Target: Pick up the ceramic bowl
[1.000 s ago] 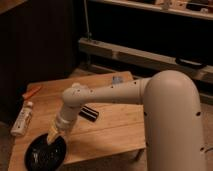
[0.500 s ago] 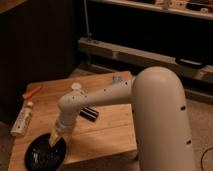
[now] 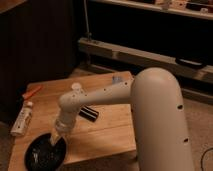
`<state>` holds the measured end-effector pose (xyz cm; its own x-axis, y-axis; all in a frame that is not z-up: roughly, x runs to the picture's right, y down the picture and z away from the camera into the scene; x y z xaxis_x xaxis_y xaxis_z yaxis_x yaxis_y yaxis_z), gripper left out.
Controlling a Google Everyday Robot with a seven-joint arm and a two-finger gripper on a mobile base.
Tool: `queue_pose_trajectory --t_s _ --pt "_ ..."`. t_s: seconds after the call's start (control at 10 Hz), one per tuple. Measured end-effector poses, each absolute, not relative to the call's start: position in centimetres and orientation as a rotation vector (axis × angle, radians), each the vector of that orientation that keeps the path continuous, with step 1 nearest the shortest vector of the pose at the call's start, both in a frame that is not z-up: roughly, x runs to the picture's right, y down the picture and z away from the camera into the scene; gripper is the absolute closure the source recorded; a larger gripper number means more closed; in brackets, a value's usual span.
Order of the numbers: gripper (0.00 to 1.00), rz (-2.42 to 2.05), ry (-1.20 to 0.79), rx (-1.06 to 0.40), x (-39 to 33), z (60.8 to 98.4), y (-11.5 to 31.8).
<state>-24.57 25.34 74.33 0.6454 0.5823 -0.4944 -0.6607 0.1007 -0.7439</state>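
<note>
Ceramic bowl sits at the front-left corner of the desk, mouth up; round, so no long axis. Claw is down at its far rim; opening cannot be told. Beyond: black block, white tube. Bowl and claw are placed as earlier.

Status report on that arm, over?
Claw low at rim of ceramic bowl. Bowl sits at near-left corner of table. White tube, black block lie apart.

desk: wooden, lower left
tube: white, desk's left edge
stick: orange, above tube
block: black, mid-desk
hand: lower left of frame
</note>
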Motion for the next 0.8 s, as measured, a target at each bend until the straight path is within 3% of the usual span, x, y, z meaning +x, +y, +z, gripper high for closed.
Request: queue_pose_trajectory --t_s 0.6,0.8 --pt "0.44 0.898 0.128 -1.145 -24.98 75.03 26.35" --pt "0.61 0.897 0.142 -1.146 -24.91 75.18 26.51"
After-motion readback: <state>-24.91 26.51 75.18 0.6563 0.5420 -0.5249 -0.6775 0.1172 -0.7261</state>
